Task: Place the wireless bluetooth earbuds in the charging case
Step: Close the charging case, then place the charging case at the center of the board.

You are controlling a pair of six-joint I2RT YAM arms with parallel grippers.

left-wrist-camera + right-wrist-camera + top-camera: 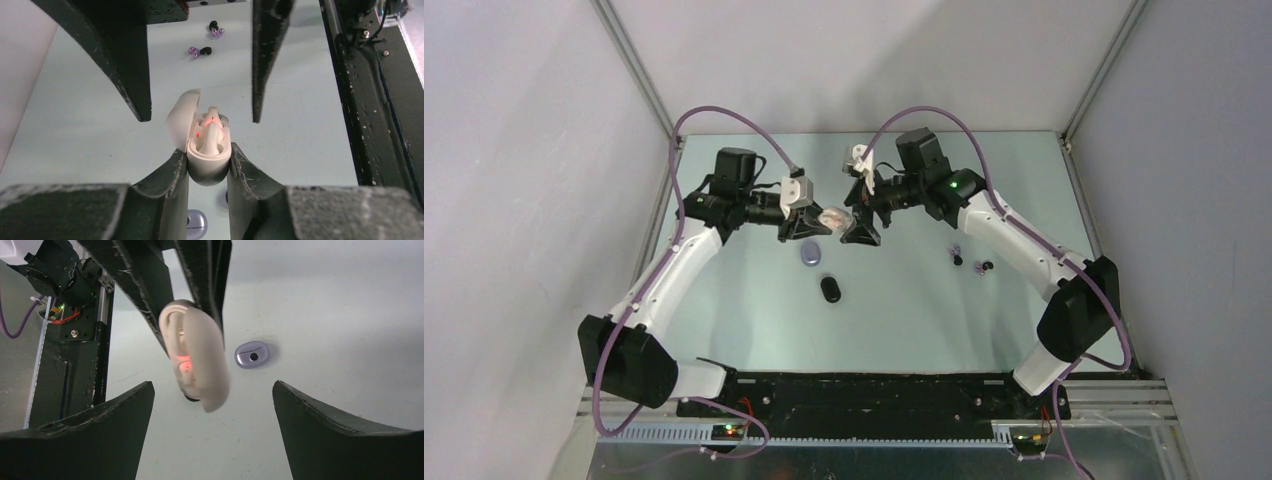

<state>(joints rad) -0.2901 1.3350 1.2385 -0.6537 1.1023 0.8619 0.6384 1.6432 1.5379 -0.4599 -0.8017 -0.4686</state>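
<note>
**White case held up**

The left gripper (207, 159) is clamped on the open white case (210, 169), with white earbuds (210, 137) inside. The right gripper (211, 390) is spread apart beside it. Farther right, black and purple earbuds (971, 262) lie on the table (904, 320).

- Pale green bench (904, 320).
- Lavender case (810, 254) near its middle.
- Black case (830, 289) just nearer the arm bases.
- Black earbuds (957, 259) and lavender earbuds (192, 51) loose together on the right.
</note>
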